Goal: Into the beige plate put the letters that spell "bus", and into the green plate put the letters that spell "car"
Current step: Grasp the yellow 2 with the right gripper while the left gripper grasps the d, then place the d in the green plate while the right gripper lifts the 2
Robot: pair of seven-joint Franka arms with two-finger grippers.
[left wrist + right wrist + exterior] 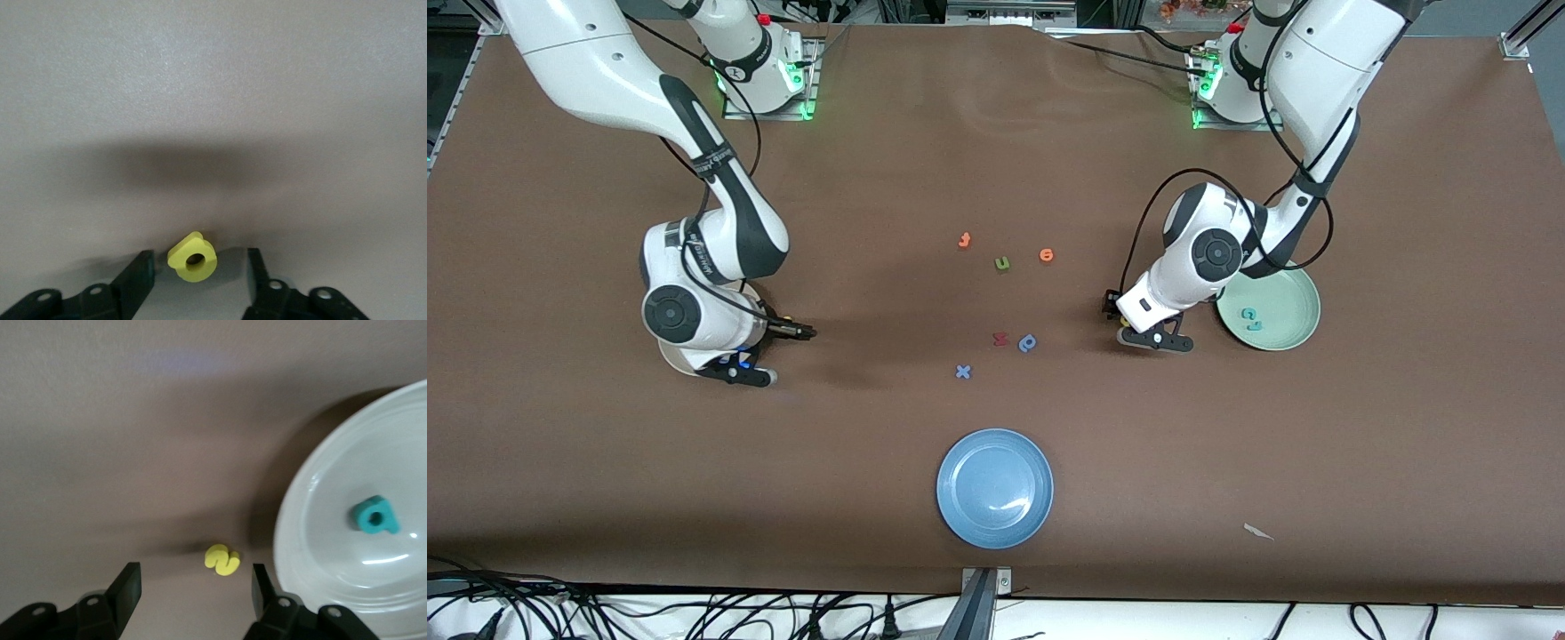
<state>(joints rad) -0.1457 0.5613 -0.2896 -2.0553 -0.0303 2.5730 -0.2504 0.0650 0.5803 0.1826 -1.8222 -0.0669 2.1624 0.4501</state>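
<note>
Both end effectors released: left (pixel 197 277) astride yellow "a" (pixel 193 257), right (pixel 197 590) astride yellow "s" (pixel 221 559).

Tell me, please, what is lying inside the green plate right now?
Two teal letters lie in the green plate, beside each other near its middle. The left arm's wrist covers the plate's edge toward the table's middle, so anything lying there cannot be seen.

1. Front view: high camera facing both arm bases, looked down over the whole brown table (pixel 605 462).
2. Left wrist view: close above the table, aimed between its fingers (pixel 137 280).
3. Right wrist view: equally close; shared the beige plate (pixel 347 520) with the front view.
</note>
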